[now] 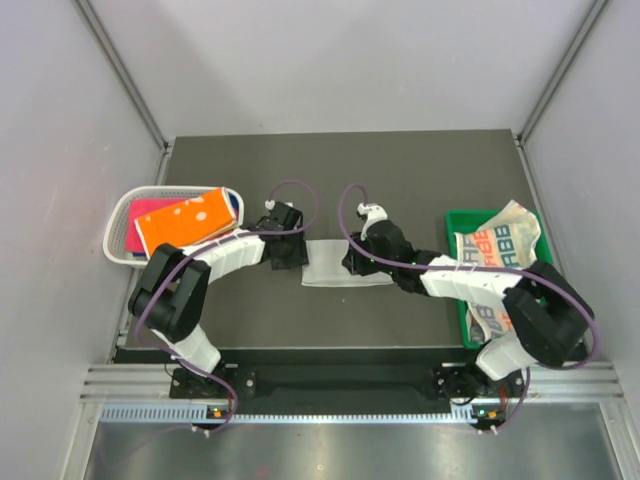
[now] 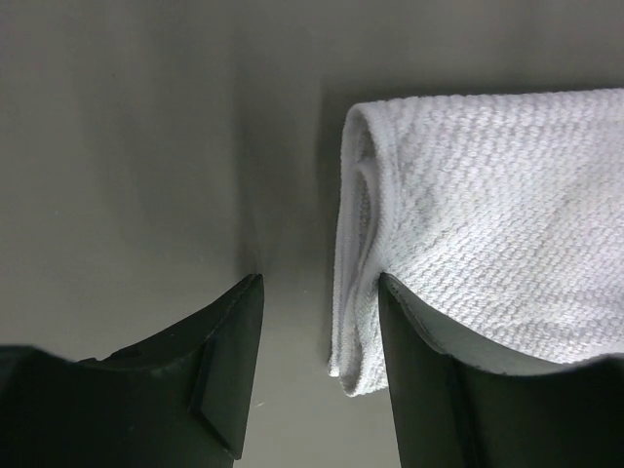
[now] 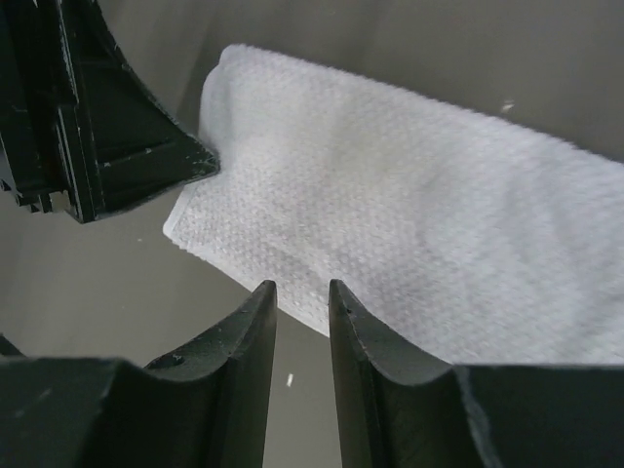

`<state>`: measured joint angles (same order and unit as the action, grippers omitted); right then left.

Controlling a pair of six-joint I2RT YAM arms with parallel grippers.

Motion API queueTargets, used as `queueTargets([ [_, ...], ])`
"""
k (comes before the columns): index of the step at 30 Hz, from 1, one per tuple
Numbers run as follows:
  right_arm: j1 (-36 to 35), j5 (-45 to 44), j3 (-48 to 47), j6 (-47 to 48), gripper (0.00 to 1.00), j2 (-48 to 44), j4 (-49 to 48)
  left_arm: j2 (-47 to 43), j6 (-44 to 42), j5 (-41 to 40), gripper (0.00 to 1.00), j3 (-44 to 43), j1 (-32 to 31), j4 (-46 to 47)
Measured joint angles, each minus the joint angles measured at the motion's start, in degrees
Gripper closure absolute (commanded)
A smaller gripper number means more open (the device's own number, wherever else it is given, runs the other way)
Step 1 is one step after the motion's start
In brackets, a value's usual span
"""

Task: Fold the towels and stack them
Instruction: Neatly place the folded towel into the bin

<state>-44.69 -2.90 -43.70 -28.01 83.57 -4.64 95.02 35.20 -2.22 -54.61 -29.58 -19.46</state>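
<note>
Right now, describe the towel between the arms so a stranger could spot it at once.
On the dark table, a white basket sits at the left and a green tray at the right. Midway between them lies a folded towel. It alone is plain grey-white and flat on the table; the bright towels are in the basket, the letter-printed towel on the tray.

We see two arms of the same build. The left arm [image 1: 215,258] and the right arm [image 1: 470,280] each carry white shell segments between bulky black joints. A thin purple cable [image 1: 293,182] loops along each, and each rises from a black base [image 1: 195,383]. The left pincer [image 2: 320,283] and the right pincer [image 3: 302,285] have matte black, wedge-shaped fingers [image 2: 224,331] with smooth faces, lightly flecked with pale dust. A small white fitting [image 1: 372,211] sits by the right wrist.
</note>
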Motion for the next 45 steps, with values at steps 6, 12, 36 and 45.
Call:
queueTargets([
  [6, -2.58, 2.78, 0.13, -1.92, 0.75, 8.46, -7.56, -0.07, 1.14, 0.74, 0.46, 1.62, 0.20, 3.04],
  [12, -3.28, 3.50, 2.14, -4.28, 0.77, 13.64, -13.51, -0.50, 1.79, 3.54, 0.44, 3.21, 0.33, 7.02],
  [36, -3.28, 3.65, 3.96, -6.56, 0.78, 14.08, -18.12, 3.06, 4.63, 4.28, 0.73, 1.81, -0.98, 11.54],
  [45, -3.13, 5.49, 3.89, -6.73, 0.75, 12.09, -15.47, 3.87, 5.18, 2.43, 1.00, 0.04, -2.23, 8.85],
])
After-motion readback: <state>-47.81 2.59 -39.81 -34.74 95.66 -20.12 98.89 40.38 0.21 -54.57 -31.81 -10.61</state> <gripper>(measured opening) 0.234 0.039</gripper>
